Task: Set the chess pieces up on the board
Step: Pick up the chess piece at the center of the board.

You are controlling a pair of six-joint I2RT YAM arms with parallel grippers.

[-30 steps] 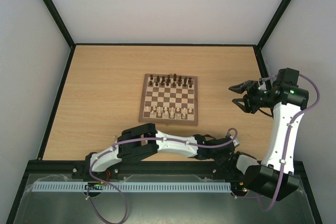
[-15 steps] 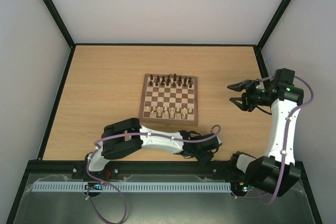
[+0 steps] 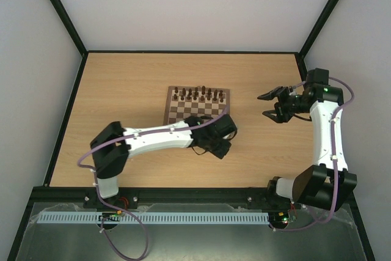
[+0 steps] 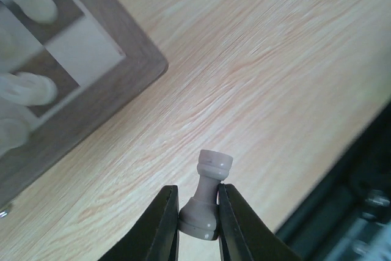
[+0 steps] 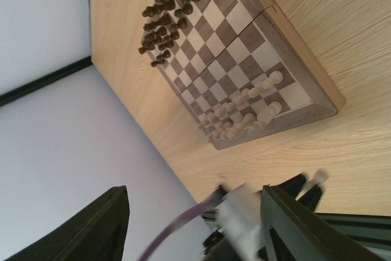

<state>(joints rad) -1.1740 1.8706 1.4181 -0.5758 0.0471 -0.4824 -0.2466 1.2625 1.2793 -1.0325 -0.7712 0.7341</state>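
Observation:
The board [image 3: 183, 107] lies mid-table, with dark pieces [image 3: 198, 95] along its far rows. My left arm hides its near rows in the top view. My left gripper [image 3: 221, 150] hovers at the board's near right corner. In the left wrist view the gripper [image 4: 198, 192] is shut on a pale rook [image 4: 208, 200], held tilted by its base above the bare tabletop, just off the board's corner [image 4: 131, 68]. Pale pieces [image 4: 29, 87] stand on the near squares. My right gripper [image 3: 263, 106] is open and empty, in the air right of the board. Its wrist view shows the board [image 5: 287, 87], the dark pieces [image 5: 174, 4] and the pale pieces [image 5: 244, 114].
The light-wood tabletop [image 3: 122, 90] is framed by a black rail [image 3: 183, 191] at the front and white walls on three sides. My left arm [image 3: 153, 139] stretches across the near middle of the table. The blurred left arm shows in the right wrist view [image 5: 244, 218].
My left arm has swung up from the table's front edge to the board's near right corner. My right arm has drawn back and a little toward the board, still open.

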